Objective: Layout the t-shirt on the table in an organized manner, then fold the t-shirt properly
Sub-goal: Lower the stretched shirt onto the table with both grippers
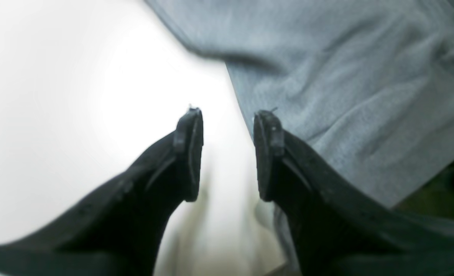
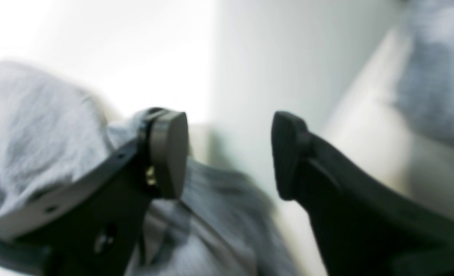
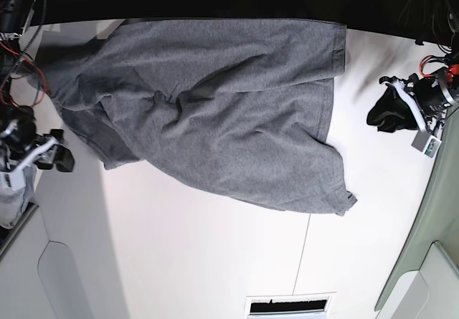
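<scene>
The t-shirt [image 3: 215, 125] lies spread across the upper half of the base view, its upper edge along the dark far border of the table [image 3: 179, 262] and one corner trailing toward the lower right of the cloth. It is rumpled around the middle and bunched at the upper left, so it is laid out only roughly. It looks light, soft and limp, a knit that will sag and drag rather than hold shape, so it seems best taken by pinching hems or corners, such as the lower right corner or the bunched left end. The left gripper [image 1: 227, 153] has its jaws apart with nothing between them, beside the cloth's edge. The right gripper [image 2: 231, 153] also stands apart and empty, close over folds of fabric. The tabletop is white, smooth and matte with a thin dark seam, probably offering little friction. Beyond it the room is dark.
</scene>
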You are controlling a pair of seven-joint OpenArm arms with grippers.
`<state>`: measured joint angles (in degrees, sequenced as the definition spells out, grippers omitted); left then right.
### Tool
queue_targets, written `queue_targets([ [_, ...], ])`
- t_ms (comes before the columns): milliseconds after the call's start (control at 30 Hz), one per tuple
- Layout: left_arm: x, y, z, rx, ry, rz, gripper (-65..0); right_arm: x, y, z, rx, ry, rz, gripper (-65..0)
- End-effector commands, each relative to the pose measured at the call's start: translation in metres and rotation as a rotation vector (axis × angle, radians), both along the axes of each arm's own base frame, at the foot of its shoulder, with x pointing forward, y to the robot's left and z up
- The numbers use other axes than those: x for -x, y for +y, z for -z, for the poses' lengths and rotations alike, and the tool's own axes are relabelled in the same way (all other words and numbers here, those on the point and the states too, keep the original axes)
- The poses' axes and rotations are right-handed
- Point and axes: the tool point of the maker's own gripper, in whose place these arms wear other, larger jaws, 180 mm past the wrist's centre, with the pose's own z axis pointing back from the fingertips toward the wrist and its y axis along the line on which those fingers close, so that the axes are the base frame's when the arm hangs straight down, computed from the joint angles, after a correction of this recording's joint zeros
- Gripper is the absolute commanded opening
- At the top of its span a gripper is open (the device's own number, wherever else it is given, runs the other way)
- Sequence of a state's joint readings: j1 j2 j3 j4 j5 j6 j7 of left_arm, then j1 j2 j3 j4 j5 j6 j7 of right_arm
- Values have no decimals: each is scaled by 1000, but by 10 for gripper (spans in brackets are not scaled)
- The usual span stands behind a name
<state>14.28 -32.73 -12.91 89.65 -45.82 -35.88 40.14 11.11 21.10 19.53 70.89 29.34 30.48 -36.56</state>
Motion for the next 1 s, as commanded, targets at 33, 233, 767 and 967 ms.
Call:
queue_targets([
  [33,-28,12,2,0,-32,-62,-405,-22,11,-6,-5,-33,-21,-307],
  [233,-85,18,34,63,15,-214,-405,-29,52,31,-22,79,-82,-310],
  [767,-160,-35,49,137,27,-257,-475,-19,79,42,-42,127,-152,-650],
  [967,-170,-46,33,80,-20,-117,-650,-37,67,16,-16,38,-139,-650],
])
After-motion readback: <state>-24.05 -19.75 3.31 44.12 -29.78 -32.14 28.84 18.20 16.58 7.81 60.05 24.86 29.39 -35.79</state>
